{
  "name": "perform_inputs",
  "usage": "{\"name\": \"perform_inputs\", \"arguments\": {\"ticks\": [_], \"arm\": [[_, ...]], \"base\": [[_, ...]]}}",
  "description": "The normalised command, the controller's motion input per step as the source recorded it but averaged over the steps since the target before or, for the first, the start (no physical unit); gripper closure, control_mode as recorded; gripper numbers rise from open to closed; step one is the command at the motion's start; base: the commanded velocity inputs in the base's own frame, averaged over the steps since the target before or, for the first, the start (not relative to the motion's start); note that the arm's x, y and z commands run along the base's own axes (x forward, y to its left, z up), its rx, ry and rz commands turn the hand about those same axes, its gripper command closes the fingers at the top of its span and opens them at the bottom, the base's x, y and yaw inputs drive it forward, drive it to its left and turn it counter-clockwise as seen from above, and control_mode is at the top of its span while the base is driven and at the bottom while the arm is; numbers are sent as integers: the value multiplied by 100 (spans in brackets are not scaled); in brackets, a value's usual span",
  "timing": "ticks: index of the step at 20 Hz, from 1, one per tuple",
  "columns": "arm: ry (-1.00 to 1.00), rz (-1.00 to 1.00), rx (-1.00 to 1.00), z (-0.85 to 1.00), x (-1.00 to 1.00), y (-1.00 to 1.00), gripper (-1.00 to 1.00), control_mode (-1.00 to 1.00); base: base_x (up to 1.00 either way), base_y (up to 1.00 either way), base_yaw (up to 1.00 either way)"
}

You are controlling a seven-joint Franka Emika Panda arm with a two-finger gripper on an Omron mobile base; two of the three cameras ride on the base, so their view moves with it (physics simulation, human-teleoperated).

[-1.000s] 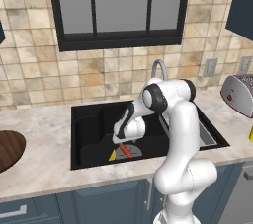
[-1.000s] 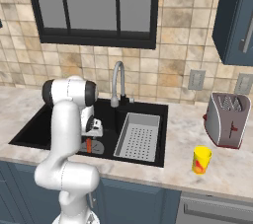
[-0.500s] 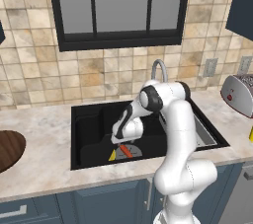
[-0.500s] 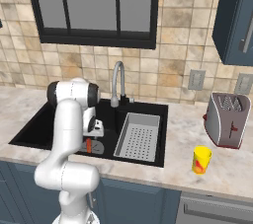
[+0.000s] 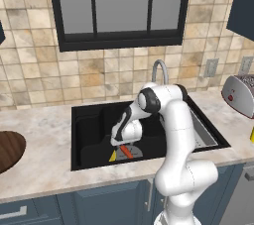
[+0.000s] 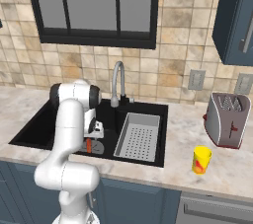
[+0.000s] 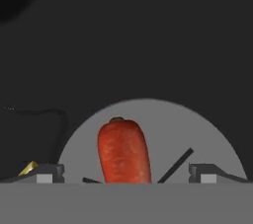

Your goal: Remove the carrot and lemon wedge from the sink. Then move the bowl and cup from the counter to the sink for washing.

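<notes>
The carrot [image 7: 123, 151] lies on the round grey drain [image 7: 207, 139] at the bottom of the black sink [image 5: 89, 130], right between the two jaws of the gripper [image 7: 126, 173], which stand wide open with a gap on each side of it. The lemon wedge [image 7: 28, 168] peeks out just outside one jaw, and from the left base view it sits just beside the carrot on the sink floor. Farther off, the brown bowl [image 5: 9, 149] rests on the counter [image 5: 39, 135] to one side of the sink, and the yellow cup [image 6: 201, 160] stands on the counter well apart on the other side, near a toaster [image 6: 227, 120].
</notes>
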Motion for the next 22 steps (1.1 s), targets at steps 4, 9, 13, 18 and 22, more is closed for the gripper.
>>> {"name": "perform_inputs", "arguments": {"ticks": [4,9,13,18,22], "arm": [[1,0,-2,-19,3,6,-100,-100],[1,0,-3,-17,1,6,-100,-100],[2,0,-2,-15,1,4,-100,-100],[5,0,0,-19,4,5,-100,-100],[7,0,0,-19,6,1,-100,-100]], "base": [[0,0,0],[0,0,0],[0,0,0],[0,0,0],[0,0,0]]}}
